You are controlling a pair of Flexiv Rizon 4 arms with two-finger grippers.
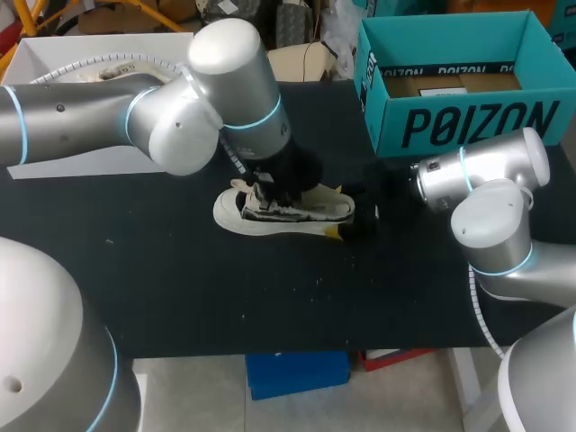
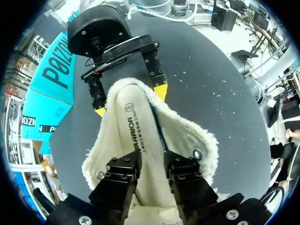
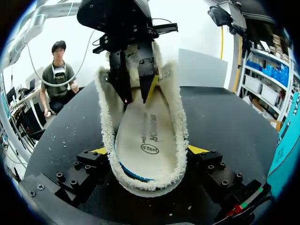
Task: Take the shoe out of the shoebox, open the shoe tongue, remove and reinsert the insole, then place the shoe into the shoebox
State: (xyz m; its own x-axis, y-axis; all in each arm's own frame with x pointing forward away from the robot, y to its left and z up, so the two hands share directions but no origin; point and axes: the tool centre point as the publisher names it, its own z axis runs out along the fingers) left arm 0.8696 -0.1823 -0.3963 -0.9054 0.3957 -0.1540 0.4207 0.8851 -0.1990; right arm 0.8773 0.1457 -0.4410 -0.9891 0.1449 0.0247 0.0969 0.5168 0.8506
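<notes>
Bright, even light falls from overhead in the head view. It lays white highlights on the glossy silver shells of the left arm (image 1: 229,54) and right arm (image 1: 490,171). The matte black table top (image 1: 180,279) soaks the light up and shows hardly any shadow. The cream fleece-lined shoe (image 1: 306,219) looks slightly soft there, and the teal cardboard shoebox (image 1: 468,121) is evenly lit with a shaded inner wall. In the right wrist view a washed-out white backdrop glares behind the crisp fleece, and the right gripper (image 3: 149,151), closest to the lens, sits dim. Both wrist views bend straight lines near their rims.
</notes>
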